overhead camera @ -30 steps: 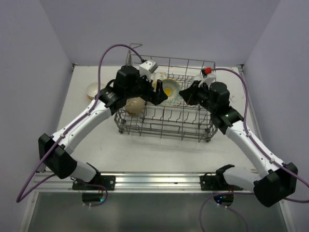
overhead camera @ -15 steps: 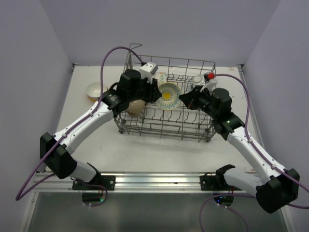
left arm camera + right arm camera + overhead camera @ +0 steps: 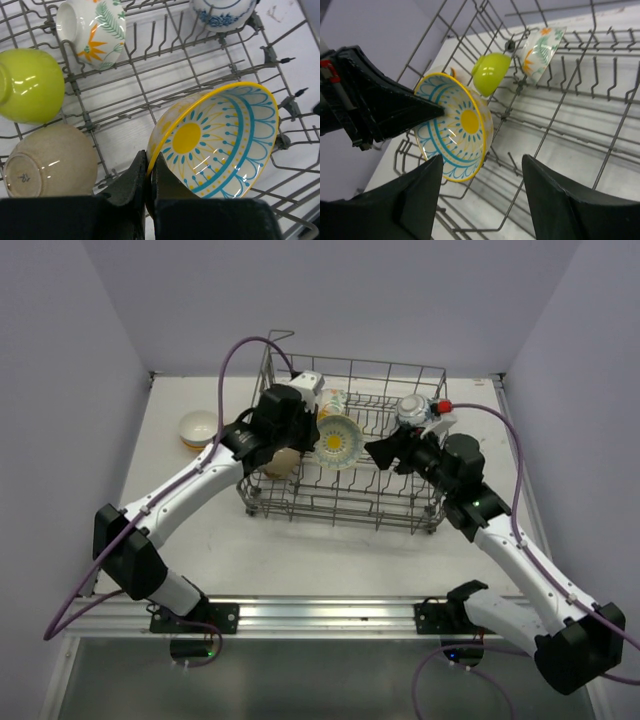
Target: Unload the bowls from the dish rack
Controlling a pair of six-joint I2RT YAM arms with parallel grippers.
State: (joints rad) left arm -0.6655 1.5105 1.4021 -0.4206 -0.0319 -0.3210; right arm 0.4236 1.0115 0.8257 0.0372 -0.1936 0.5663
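Overhead: the left tool (image 3: pixel 318 435) has clamped onto the rim of the yellow-and-blue bowl (image 3: pixel 338 440), over the dish rack (image 3: pixel 400 502). Left wrist: jaws pinch that rim. Right wrist: the right tool (image 3: pixel 481 160) has opened, fingers apart, bowl released. The handover looks complete.

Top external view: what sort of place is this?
Probably a lab test cell, not a kitchen: plain lilac walls box in a white table, white robot arms are bolted to a silver metal rail, and a grey wire dish rack stands on the table.
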